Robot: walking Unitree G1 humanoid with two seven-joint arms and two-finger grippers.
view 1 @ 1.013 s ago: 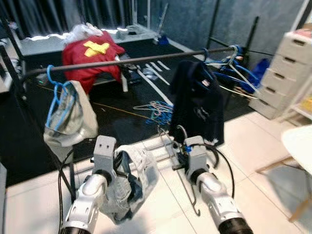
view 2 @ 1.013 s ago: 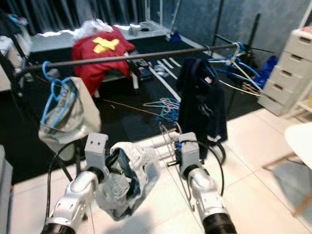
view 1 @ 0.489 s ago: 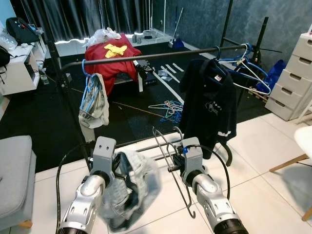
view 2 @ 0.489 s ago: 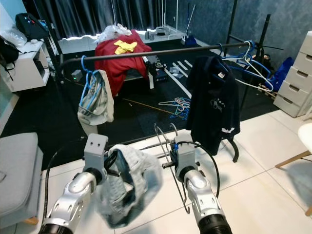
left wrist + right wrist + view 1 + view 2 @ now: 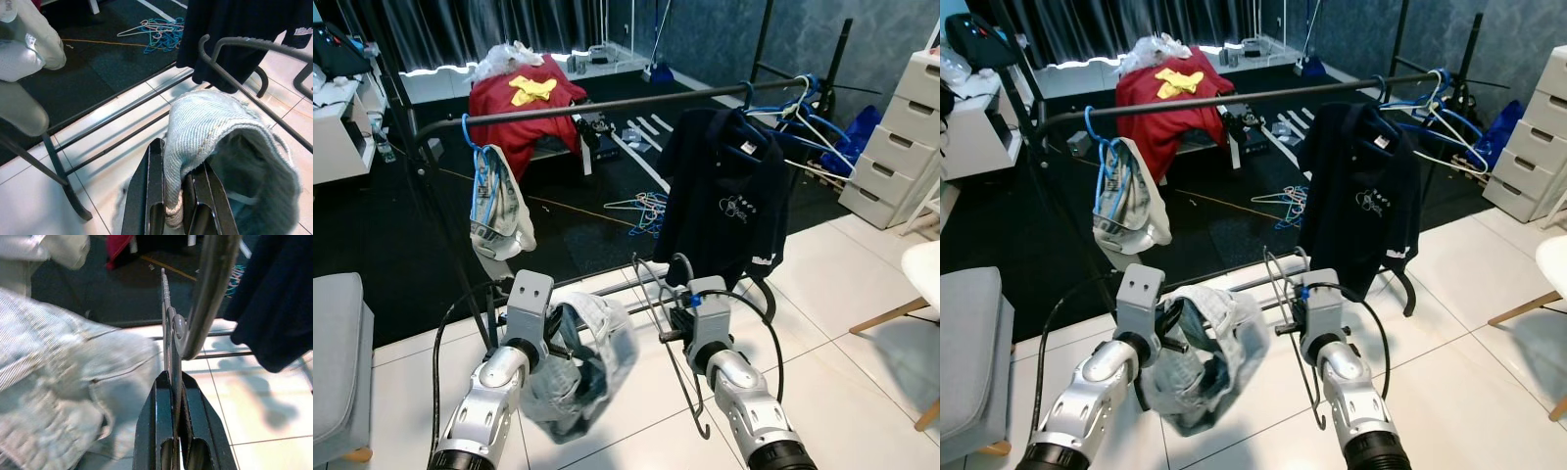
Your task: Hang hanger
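Hanger (image 5: 671, 338): one, grey metal wire, held low in front of the robot, below and nearer than the clothes rail (image 5: 607, 104). Judged light, stiff and thin, likely to swing or twist in a narrow pinch; smooth wire may slip. Best held near the neck, just under the hook, so the hook can be tipped over the rail.

Right gripper (image 5: 174, 382): fingers clenched on the hanger wire, pinching it close to the neck.

Jeans (image 5: 582, 367): one pair, pale blue denim, bunched and drooping between the two arms beside the hanger. Judged soft, floppy and the heavier item of the load.

Left gripper (image 5: 172, 198): fingers clamped on a fold of the jeans.

Clothes rail: one, dark, horizontal, on a stand with floor bars. It carries:
- one dark shirt (image 5: 729, 201), right of centre;
- one pale garment (image 5: 499, 211) on a blue hanger, at the left;
- a cluster of empty hangers (image 5: 798, 117), blue and white, at the right end; number cannot be counted.

Floor beyond the rail: one tangle of spare hangers (image 5: 644, 211), count unclear.

Red garment (image 5: 524, 103): one, draped further back.

Drawer unit (image 5: 899, 137): one, white, at right.
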